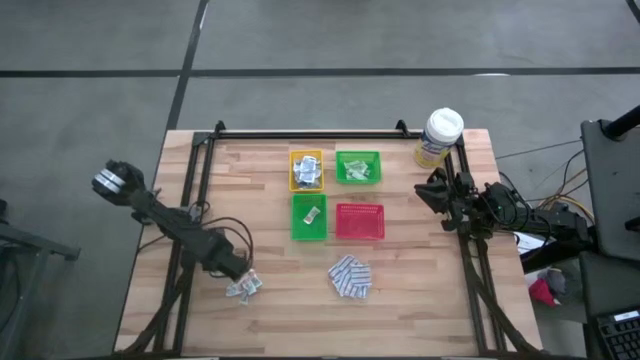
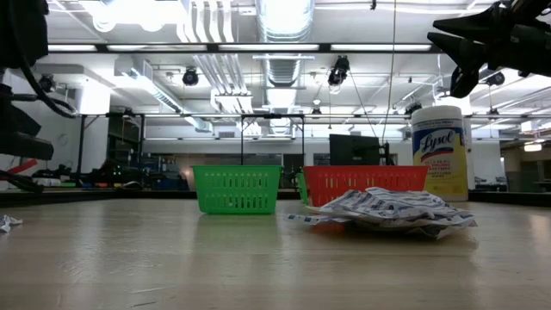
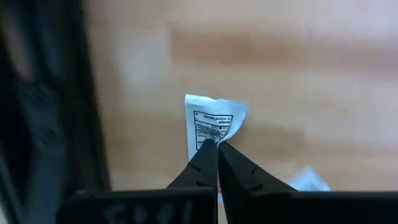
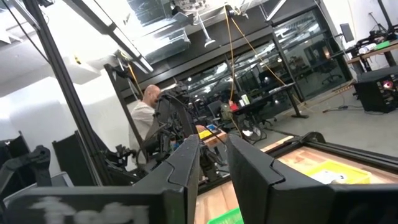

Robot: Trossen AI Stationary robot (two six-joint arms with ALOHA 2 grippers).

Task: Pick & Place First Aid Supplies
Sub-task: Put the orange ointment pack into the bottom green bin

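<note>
The first aid supplies lie in a heap of flat packets on the wooden table's near middle, also seen in the low view as a pile. Some packets lie in the yellow tray and two green trays. My left gripper points down at the table's near left, shut on a white printed sachet. A few more packets lie beside it. My right gripper waits open at the right edge, raised. My left gripper pinches one edge of the white sachet between its two fingertips, coming from above and pointing down. The rest of the sachet sticks out past the tips, slightly curled. Whether it is clear of the table I cannot tell.
A red tray stands right of the near green tray. A yellow canister with a white lid stands at the far right corner. A black frame runs along the table's far and side edges. Bare wood lies between the heap and my left gripper.
</note>
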